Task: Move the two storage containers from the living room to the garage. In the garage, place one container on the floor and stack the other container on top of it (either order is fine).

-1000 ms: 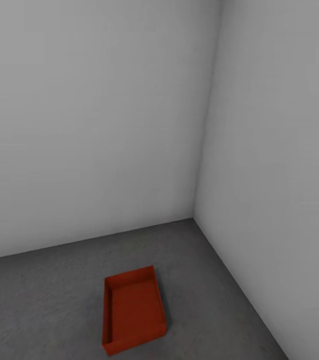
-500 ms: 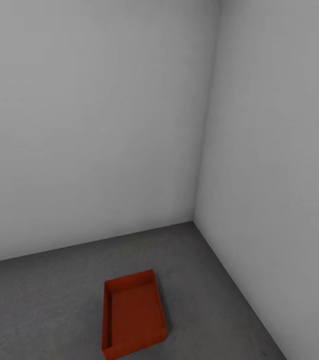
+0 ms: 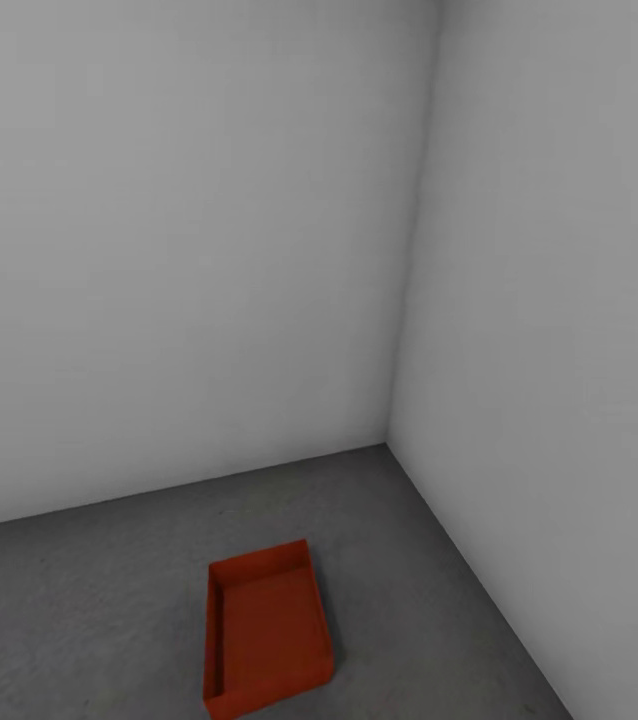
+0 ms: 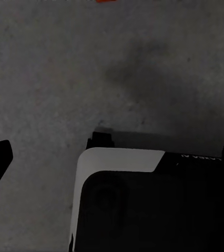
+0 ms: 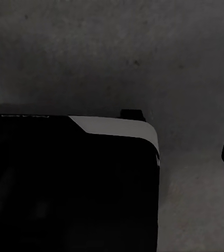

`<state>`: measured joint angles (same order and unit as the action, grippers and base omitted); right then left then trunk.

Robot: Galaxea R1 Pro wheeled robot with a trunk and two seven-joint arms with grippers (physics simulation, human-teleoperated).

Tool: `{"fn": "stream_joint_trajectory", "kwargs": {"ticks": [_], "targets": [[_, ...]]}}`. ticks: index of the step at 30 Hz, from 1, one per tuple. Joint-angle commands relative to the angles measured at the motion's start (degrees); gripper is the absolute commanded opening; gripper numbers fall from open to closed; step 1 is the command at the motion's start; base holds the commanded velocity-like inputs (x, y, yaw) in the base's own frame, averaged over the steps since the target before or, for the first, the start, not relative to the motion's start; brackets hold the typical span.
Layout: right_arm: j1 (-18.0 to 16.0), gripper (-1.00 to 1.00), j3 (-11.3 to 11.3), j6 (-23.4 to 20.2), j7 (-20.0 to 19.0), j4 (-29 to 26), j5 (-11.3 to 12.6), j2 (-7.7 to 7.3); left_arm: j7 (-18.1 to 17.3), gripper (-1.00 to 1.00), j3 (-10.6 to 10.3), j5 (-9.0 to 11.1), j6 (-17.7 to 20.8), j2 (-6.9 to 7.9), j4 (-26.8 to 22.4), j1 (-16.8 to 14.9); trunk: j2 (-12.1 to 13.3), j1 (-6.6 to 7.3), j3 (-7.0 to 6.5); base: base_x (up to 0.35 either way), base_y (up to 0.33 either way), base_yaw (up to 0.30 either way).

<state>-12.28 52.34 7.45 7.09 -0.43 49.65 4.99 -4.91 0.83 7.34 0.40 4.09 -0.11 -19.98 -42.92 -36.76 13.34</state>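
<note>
Both wrist cameras look down past the robot's black-and-white base [image 4: 143, 205] at rough dark grey concrete floor [image 5: 112, 58]. Neither end effector's state can be told. One orange-red open-topped bin [image 3: 267, 627] sits ahead, near the white wall corner [image 3: 391, 430]. Judgement: approach squarely, minding the right-hand wall; open floor lies leftward.

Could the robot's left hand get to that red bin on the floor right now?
Probably, but not at once. The bin sits alone on the concrete floor, open side up, with nothing around it. The left wrist view only catches a sliver of red at its edge.
</note>
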Motion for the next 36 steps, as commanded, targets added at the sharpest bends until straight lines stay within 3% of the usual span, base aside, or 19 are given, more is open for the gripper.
{"fn": "stream_joint_trajectory", "kwargs": {"ticks": [1,8,36], "targets": [[0.0,1.0,0.5,0.1,0.2,0.0,0.5,0.02,-0.3,1.0,0.0,0.6,0.0,0.02,0.0,0.0,-0.1,-0.01,0.08,0.0,0.0,0.0],[0.0,1.0,0.4,0.1,0.3,0.0,0.5,0.01,-0.3,1.0,0.0,0.6,0.0,0.03,0.0,-0.1,-0.1,-0.01,0.03,0.0,0.0,-0.085],[0.0,1.0,0.5,0.1,0.3,0.0,0.2,0.1,0.2,1.0,0.0,0.1,0.1,0.04,-0.2,-0.1,-0.1,-0.01,-0.55,0.0,0.0,-0.276]]}}
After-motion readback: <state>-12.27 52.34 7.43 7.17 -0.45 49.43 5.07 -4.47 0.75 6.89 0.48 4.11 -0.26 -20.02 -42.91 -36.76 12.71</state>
